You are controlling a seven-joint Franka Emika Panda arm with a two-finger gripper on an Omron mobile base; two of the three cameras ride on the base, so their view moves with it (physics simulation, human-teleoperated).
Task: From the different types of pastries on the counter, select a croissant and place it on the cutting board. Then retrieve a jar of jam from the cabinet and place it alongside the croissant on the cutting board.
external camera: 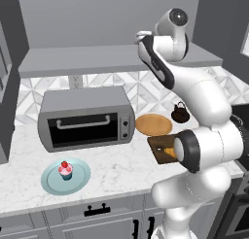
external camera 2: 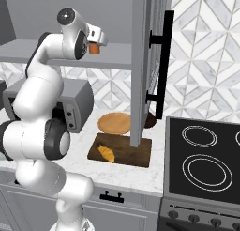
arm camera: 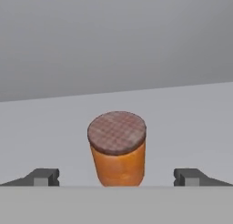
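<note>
Already the croissant (external camera 2: 106, 153) lies on the cutting board (external camera 2: 133, 152); the pincer (arm camera: 116, 177), spread apart, frames the jar of jam (arm camera: 117, 148) at frame centre, ungrasped.

At the upper left of the frame, the white arm's hand reaches to a small orange-brown cylindrical jar (external camera 2: 95, 49) on the plain grey cabinet shelf (external camera 2: 112, 56). Lower centre, a golden croissant (external camera 2: 106, 154) lies on the dark brown rectangular cutting board (external camera 2: 131, 152), just below a round tan plate (external camera 2: 114, 123).

Toaster oven (external camera: 86, 124), tan plate (external camera: 153, 124), black kettle (external camera: 180, 113), stove (external camera 2: 204, 159).
</note>
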